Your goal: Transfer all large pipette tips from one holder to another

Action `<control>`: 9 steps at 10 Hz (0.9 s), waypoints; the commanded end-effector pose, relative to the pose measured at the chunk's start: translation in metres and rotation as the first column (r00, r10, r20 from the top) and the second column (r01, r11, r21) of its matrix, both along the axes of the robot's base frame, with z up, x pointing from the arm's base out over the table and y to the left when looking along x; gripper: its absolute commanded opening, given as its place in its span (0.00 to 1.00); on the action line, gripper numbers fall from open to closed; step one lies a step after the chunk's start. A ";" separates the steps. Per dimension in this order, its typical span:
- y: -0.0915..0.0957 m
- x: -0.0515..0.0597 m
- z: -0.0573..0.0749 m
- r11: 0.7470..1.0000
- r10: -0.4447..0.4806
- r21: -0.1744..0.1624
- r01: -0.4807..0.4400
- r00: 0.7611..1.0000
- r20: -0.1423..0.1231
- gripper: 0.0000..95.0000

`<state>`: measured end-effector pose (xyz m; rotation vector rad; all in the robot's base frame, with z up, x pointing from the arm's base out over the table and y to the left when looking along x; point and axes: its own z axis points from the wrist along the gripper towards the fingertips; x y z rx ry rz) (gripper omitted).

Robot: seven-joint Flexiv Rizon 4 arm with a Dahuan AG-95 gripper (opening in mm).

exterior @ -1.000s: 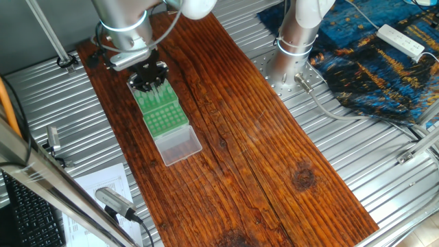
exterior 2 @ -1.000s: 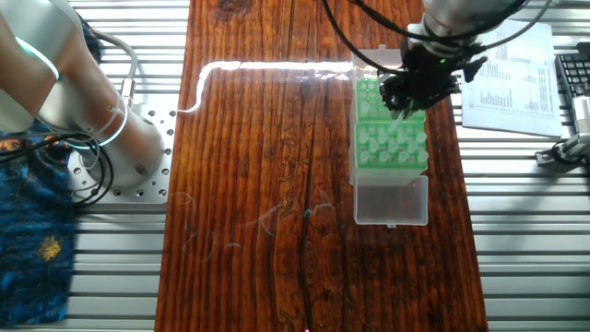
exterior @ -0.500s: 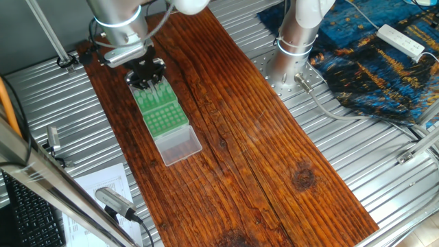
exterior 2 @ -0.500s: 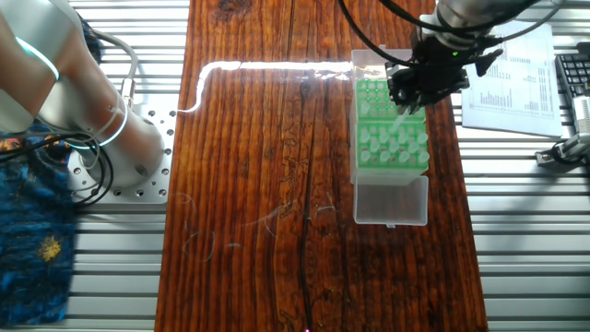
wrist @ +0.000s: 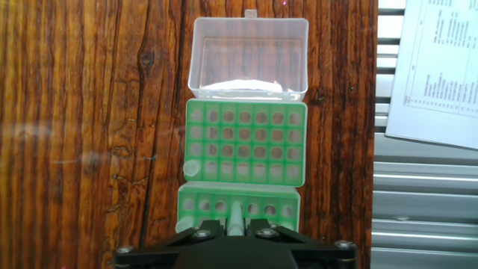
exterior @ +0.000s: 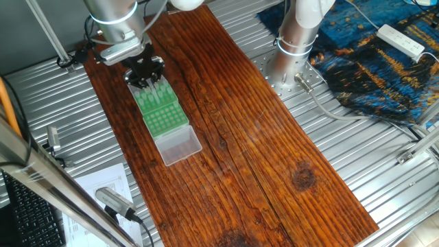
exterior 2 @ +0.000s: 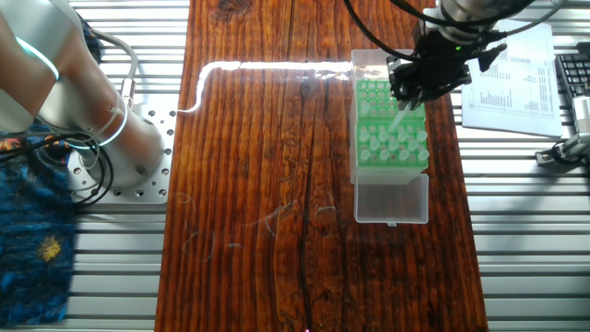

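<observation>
My gripper [wrist: 236, 224] is shut on one translucent large pipette tip [wrist: 235, 214], held upright between the jaws. It hangs over the near green rack [wrist: 200, 206], which shows mostly open holes. The far green rack [wrist: 245, 142] holds only one whitish tip in its holes. In one fixed view the gripper [exterior: 146, 80] is above the far end of the green racks [exterior: 163, 113]. In the other fixed view the gripper [exterior 2: 407, 95] holds the tip [exterior 2: 397, 119] slanted above the racks [exterior 2: 393, 148].
An open clear lid [wrist: 248, 56] lies beyond the far rack, also seen in the fixed views [exterior: 180, 146] [exterior 2: 392, 199]. Printed paper [wrist: 433, 71] lies on the metal table to the right. The arm's base [exterior: 296, 41] stands beside the wooden board [exterior: 260, 144].
The gripper has moved along the racks away from the clear lid and risen a little, carrying the tip with it.
</observation>
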<state>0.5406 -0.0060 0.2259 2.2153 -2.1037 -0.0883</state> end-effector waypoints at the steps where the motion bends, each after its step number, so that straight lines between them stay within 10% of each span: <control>1: 0.000 0.000 0.005 1.000 -0.002 0.000 0.002 1.000 -0.008 0.00; 9: 0.003 0.006 0.037 1.000 -0.011 0.007 0.012 0.999 -0.049 0.00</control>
